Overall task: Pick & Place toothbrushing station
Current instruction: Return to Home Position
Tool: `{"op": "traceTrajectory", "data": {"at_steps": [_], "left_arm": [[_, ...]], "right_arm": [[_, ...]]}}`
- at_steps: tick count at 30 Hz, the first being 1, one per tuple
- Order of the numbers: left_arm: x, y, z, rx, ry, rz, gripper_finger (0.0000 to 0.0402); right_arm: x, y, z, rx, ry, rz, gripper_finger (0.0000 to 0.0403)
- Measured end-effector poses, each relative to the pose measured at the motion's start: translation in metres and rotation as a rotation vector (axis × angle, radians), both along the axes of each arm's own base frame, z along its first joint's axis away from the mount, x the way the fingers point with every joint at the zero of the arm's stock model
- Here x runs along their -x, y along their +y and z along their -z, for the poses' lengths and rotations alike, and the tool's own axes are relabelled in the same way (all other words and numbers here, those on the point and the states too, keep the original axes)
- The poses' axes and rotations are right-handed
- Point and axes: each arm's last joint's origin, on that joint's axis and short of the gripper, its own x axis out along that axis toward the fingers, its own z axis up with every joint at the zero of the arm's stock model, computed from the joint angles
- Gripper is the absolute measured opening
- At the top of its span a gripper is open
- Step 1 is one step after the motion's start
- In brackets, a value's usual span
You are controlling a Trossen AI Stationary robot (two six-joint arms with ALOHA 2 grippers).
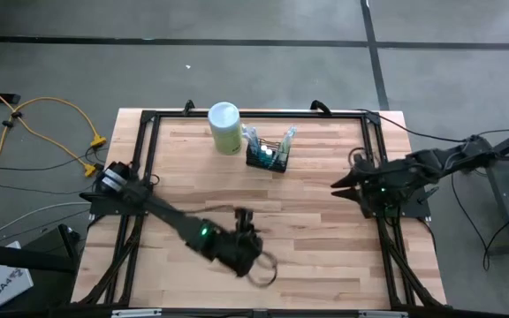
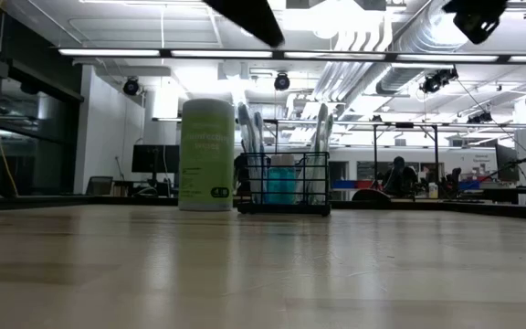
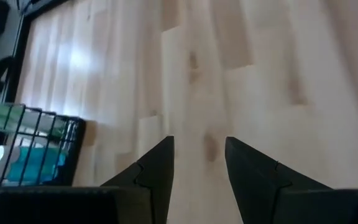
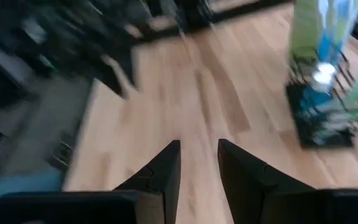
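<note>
High view: toothbrushing station (image 1: 268, 157) at the table's (image 1: 325, 238) far middle, just beside canister (image 1: 224, 127); left gripper (image 1: 244, 219) over near middle, right gripper (image 1: 338, 187) near right edge.
Low view: toothbrushes (image 2: 249, 123) upright inside.
Left wrist view: fingers (image 3: 157, 162) spread.
Right wrist view: fingers (image 4: 166, 163) apart.

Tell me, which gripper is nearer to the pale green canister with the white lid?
Left. The left gripper hangs above the middle of the table, in front of the canister; the right gripper is farther off, near its right edge.
</note>
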Motion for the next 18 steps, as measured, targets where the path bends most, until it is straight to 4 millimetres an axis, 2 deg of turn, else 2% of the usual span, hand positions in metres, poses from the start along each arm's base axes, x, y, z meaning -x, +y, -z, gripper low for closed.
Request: {"op": "traceTrajectory", "data": {"at_steps": [6,12,18], "left_arm": [[-0.024,0.045,0.0,0.038,0.007,-0.026,0.0137],[-0.05,0.093,0.006,0.201,-0.06,0.162,0.0137],[-0.058,0.146,0.024,0.347,-0.073,0.222,0.0137]], "right_arm": [[0.017,0.0,0.012,-0.015,-0.046,-0.039,0.0099],[0.022,0.001,0.021,0.013,-0.046,-0.064,0.0099],[0.023,0.003,0.022,0.043,-0.045,-0.102,0.0099]]}}
